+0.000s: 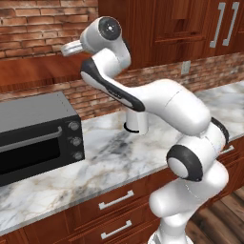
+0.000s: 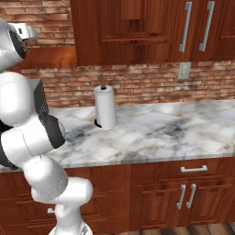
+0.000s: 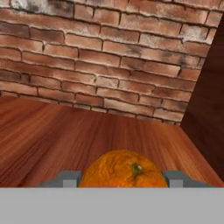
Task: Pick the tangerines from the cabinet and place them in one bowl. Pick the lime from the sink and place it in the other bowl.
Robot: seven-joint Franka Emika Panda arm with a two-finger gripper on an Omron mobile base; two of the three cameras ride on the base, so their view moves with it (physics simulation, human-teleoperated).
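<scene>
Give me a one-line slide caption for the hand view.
End effector straddling a tangerine on the wooden cabinet shelf, brick wall behind.

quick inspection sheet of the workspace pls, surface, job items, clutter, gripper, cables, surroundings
surface: marble counter, bare around the appliances
job's things: one tangerine on the wooden cabinet shelf; bowls, lime, sink nothing seen
clutter: black toaster oven, paper towel roll
grippers: gripper has a finger on each side of the tangerine, apparently gripping it
cables: nothing seen
surroundings: brick wall, wall outlet, wood cabinets above and drawers below
</scene>
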